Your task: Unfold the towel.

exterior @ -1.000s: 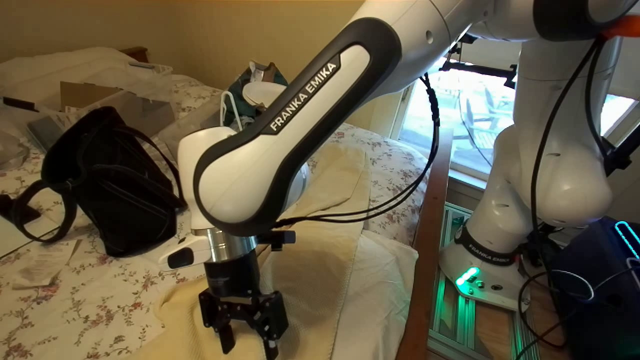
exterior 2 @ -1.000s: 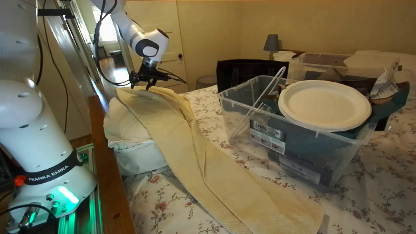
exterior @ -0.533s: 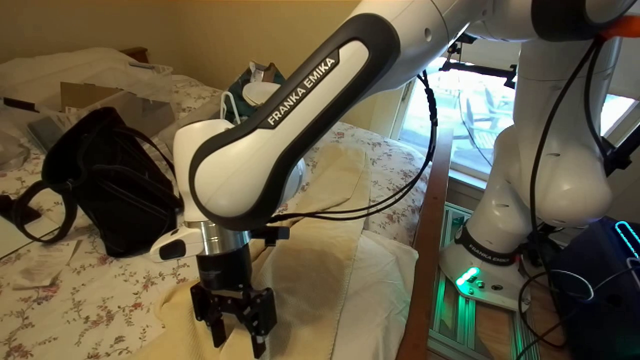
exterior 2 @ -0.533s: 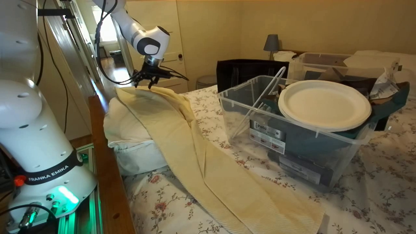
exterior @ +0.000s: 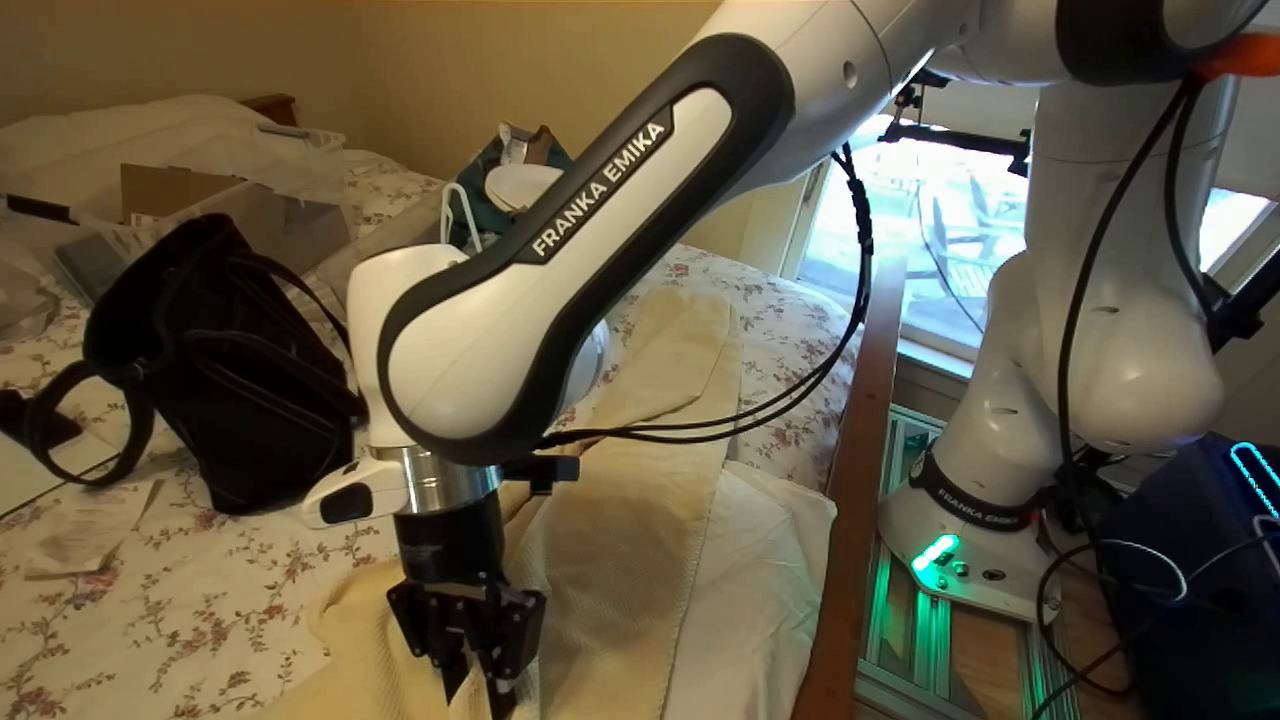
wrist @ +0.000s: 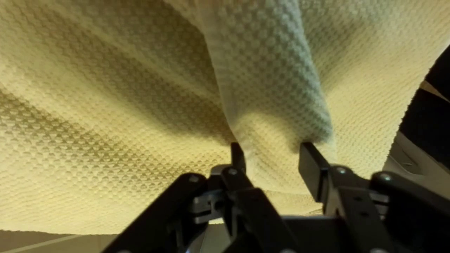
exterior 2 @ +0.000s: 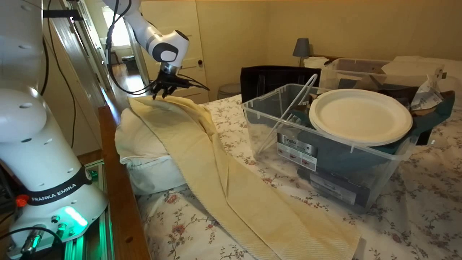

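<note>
The towel, pale yellow and textured, lies in long folds along the bed in both exterior views (exterior: pixel 630 570) (exterior 2: pixel 205 162). It fills most of the wrist view (wrist: pixel 105 140), where a raised fold runs down between my fingertips. My gripper (wrist: pixel 272 153) points down at the towel's end, which hides nothing of its fingers in the wrist view. Its fingers are partly closed, with a clear gap, and stand on either side of the fold. The gripper also shows low over the towel in both exterior views (exterior: pixel 478 690) (exterior 2: pixel 159 96). I cannot tell whether the fingers press the cloth.
A black bag (exterior: pixel 250 400) stands beside the arm on the floral bedspread (exterior: pixel 180 630). A clear bin (exterior 2: pixel 267 133) with white plates (exterior 2: pixel 361 115) stands beside the towel. A white pillow (exterior: pixel 760 570) lies between the towel and the wooden bed rail (exterior: pixel 850 560).
My gripper shifted slightly toward the black bag and rose a little, then lowered slightly. Its fingers, wide apart before, have moved closer together. The towel looks the same.
</note>
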